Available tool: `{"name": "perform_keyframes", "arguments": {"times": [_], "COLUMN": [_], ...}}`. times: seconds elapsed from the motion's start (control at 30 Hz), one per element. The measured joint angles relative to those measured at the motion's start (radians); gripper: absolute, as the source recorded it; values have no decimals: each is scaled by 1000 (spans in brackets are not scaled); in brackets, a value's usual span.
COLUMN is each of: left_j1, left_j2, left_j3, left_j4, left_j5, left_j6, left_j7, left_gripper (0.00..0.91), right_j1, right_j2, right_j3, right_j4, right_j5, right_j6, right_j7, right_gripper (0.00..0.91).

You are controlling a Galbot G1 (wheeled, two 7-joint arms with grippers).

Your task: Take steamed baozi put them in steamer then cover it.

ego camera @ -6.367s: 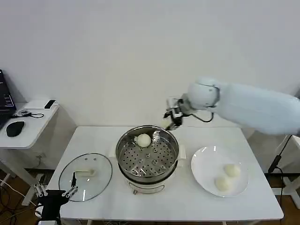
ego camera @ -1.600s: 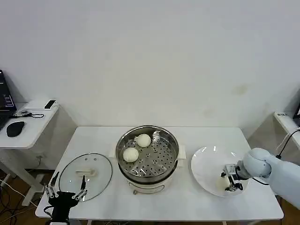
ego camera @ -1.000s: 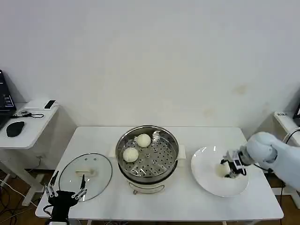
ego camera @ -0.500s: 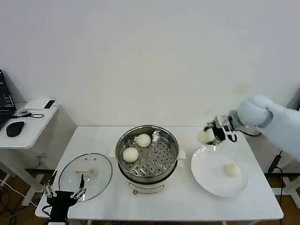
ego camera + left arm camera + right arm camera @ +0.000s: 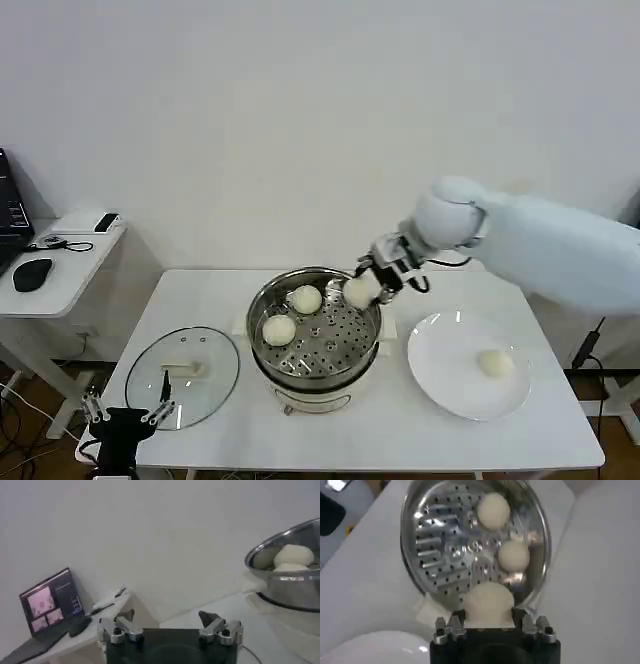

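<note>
My right gripper (image 5: 366, 285) is shut on a pale steamed baozi (image 5: 358, 291) and holds it over the right rim of the steamer (image 5: 372, 335), a shiny steel pot with a perforated tray. In the right wrist view that baozi (image 5: 488, 602) sits between the fingers, above the steamer's near edge (image 5: 410, 560). Two baozi (image 5: 306, 298) (image 5: 279, 329) lie on the tray, and one more (image 5: 490, 363) rests on the white plate (image 5: 440, 385). The glass cover (image 5: 215, 385) lies flat at the table's left. My left gripper (image 5: 125, 414) hangs open at the front left edge, beside the cover.
A side table (image 5: 70, 270) with a mouse (image 5: 33, 273) and a laptop (image 5: 50, 602) stands to the left of the white work table (image 5: 340, 435). Bare tabletop lies in front of the steamer and between the steamer and the plate.
My right gripper took a baozi off the plate and carried it up and left to the steamer's right rim. One baozi is left on the plate. The left gripper barely shifted.
</note>
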Motion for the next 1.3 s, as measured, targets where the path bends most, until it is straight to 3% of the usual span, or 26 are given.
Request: {"name": "perform_keyframes", "arguments": {"times": [0.27,0.5,0.83,1.17,1.3], "left_j1": [12,19,13,11,14], "left_j2": [-18,-29,-34,-34,-33], "left_j3": [-19,-27,-26,-23,-23], "left_j4": [-6,-9,5,8,7], "left_j5": [-4,-9,-10,-10,-11], "left_j6": [-2,-4,-6,-7,-8], "left_j7": [-4,-7,-10,-11,-11], "left_gripper": [907,907,907,907,907], "right_j1": [8,-3,-24,-29,-30], "right_j2": [152,224,262,260,257], "right_j3": [-66,-112,-148,-166,-169], "right_j4": [-23,-44,-43,-19,-10], "right_j5": [-33,-99,-183,-223,-231], "right_j6": [84,169,279,335,345], "right_j7": [-11,-26,-40,-52,-53], "right_gripper": [635,635,635,635,715]}}
